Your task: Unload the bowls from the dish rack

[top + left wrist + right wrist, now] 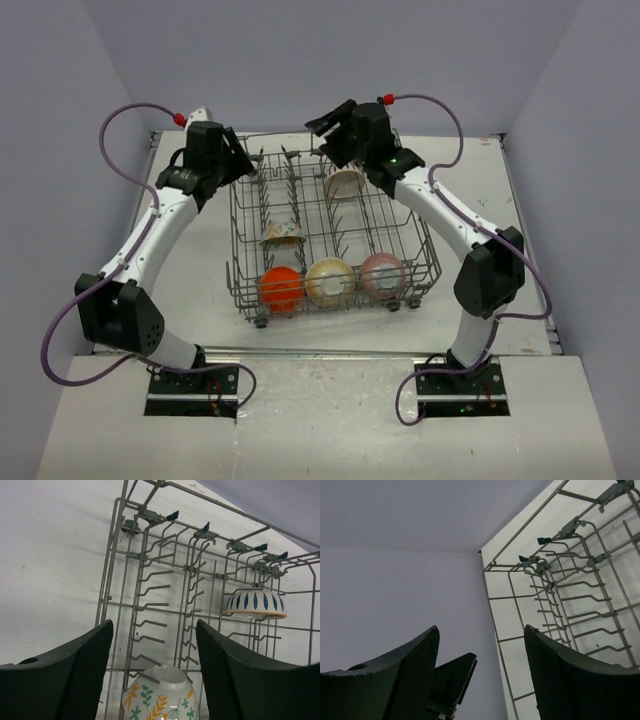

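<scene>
The grey wire dish rack (237, 262) stands mid-table. In its front row sit an orange bowl (281, 288), a cream-yellow bowl (330, 281) and a pink bowl (382, 275). A floral bowl (283, 235) lies behind them, and a blue-and-white bowl (345, 183) sits at the back. My left gripper (238, 160) hovers open over the rack's far left corner; in its wrist view its open jaws (154, 625) frame the floral bowl (160, 695), with the blue-and-white bowl (255, 604) to the right. My right gripper (327, 124) is open and empty above the far edge.
Grey walls close in the white table (185, 290) on the left, back and right. In the right wrist view the open gripper (481, 628) faces the wall and the rack's corner (526, 559); a dark pointed part (452, 680) shows beyond one finger.
</scene>
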